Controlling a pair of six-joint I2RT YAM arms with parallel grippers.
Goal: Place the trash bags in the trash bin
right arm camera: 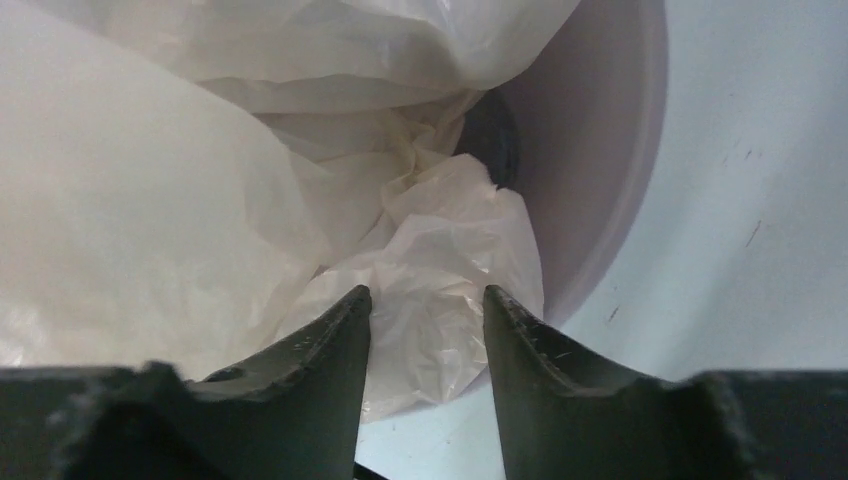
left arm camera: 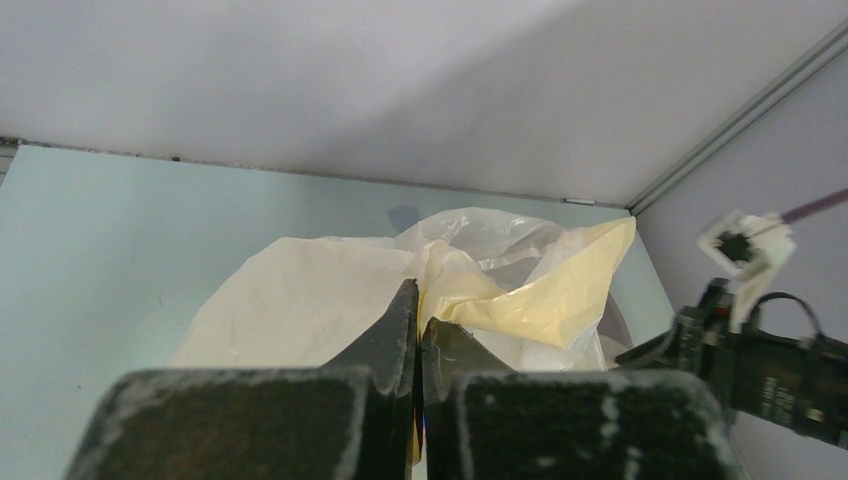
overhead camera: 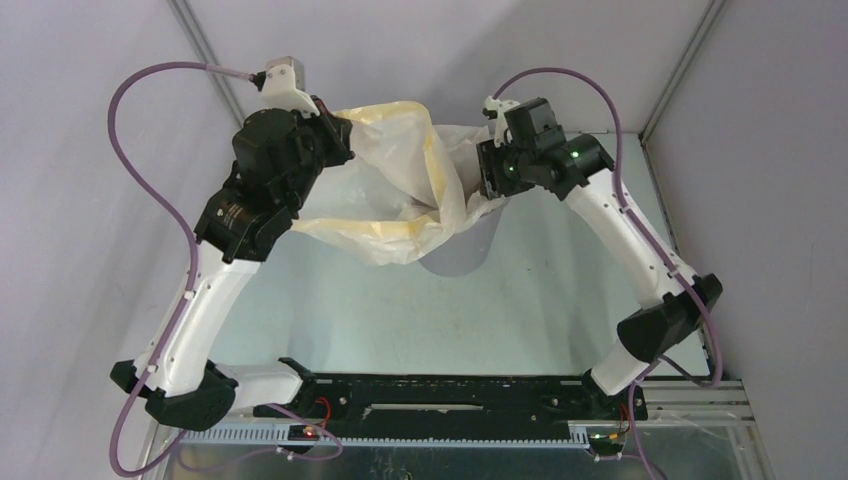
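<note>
Crumpled trash bag (right arm camera: 180,200) clogs trash bin (right arm camera: 600,150) mouth

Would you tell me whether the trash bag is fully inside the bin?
Partly: some of the trash bag sits inside the trash bin, but the left end effector holds its edge outside.

the trash bag (overhead camera: 390,170) lies over the trash bin (overhead camera: 455,262) at the far middle of the table (overhead camera: 400,310), partly inside it. the left gripper (left arm camera: 418,320) is on the bag's left edge, and the right gripper (right arm camera: 427,300) is over the bin, at the bag's right side.
</note>
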